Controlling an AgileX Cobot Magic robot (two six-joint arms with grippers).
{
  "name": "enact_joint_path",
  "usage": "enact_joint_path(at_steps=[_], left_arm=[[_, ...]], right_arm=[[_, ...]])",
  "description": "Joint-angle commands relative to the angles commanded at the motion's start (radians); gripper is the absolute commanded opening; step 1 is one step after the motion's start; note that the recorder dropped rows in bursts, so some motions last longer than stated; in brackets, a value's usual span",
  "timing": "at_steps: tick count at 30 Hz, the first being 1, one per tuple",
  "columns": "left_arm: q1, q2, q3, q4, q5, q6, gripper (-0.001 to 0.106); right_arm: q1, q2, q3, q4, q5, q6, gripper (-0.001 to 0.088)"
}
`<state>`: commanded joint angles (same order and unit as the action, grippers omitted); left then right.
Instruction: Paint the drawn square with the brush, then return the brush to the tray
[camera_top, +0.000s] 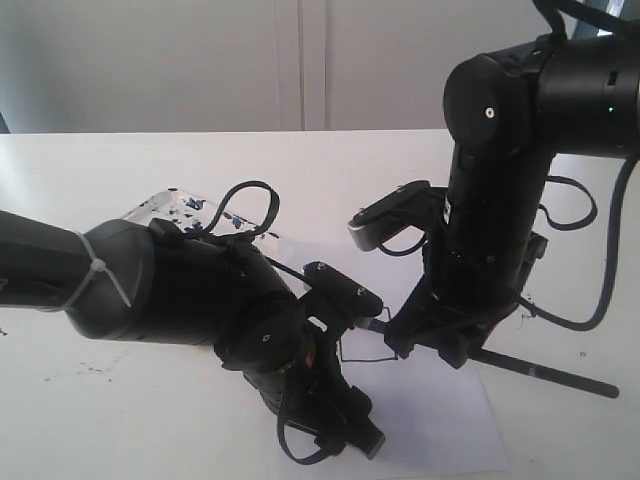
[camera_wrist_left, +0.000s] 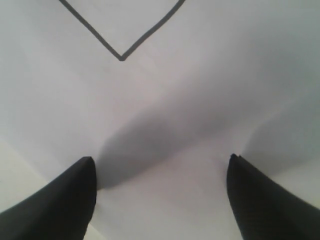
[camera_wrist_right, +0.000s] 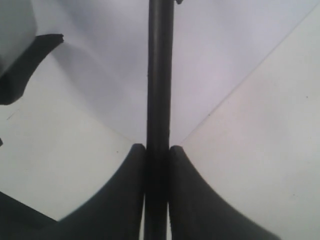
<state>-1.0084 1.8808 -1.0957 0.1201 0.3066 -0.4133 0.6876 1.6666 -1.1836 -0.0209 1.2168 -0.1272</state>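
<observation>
The brush (camera_wrist_right: 159, 75) is clamped in the right hand (camera_wrist_right: 157, 147), its tip hidden, while the left hand (camera_wrist_left: 160, 160) is spread open over the paper (camera_wrist_left: 215, 75) beside the drawn square (camera_wrist_left: 120, 57), mostly cut off.

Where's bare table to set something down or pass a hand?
Free: table strip along the wall, between the tray and the right arm; table below the left arm, lightly specked; table right of the paper sheet, past the brush. Crowded: centre, left gripper and right gripper meet at the drawn square.
</observation>
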Motion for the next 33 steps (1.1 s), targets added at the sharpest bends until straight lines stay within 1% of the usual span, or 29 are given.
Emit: enact_joint_path(at_steps=[6, 15, 26, 29, 31, 33], left_arm=[[0.000, 0.000, 0.000, 0.000, 0.000, 0.000, 0.075], [0.000, 0.000, 0.000, 0.000, 0.003, 0.000, 0.075], [0.000, 0.000, 0.000, 0.000, 0.007, -0.005, 0.075], [0.004, 0.000, 0.000, 0.000, 0.004, -0.013, 0.075], [0.011, 0.000, 0.000, 0.000, 0.004, -0.029, 0.075], [0.011, 0.000, 0.000, 0.000, 0.002, -0.029, 0.075]], right_arm=[[0.000, 0.000, 0.000, -0.022, 0.004, 0.002, 0.0000], [0.000, 0.000, 0.000, -0.089, 0.004, 0.025, 0.0000], [0.000, 0.000, 0.007, -0.093, 0.004, 0.025, 0.0000], [0.000, 0.000, 0.049, -0.154, 0.004, 0.036, 0.0000], [0.000, 0.000, 0.068, -0.190, 0.004, 0.068, 0.0000], [0.000, 0.000, 0.071, -0.201, 0.004, 0.084, 0.0000]])
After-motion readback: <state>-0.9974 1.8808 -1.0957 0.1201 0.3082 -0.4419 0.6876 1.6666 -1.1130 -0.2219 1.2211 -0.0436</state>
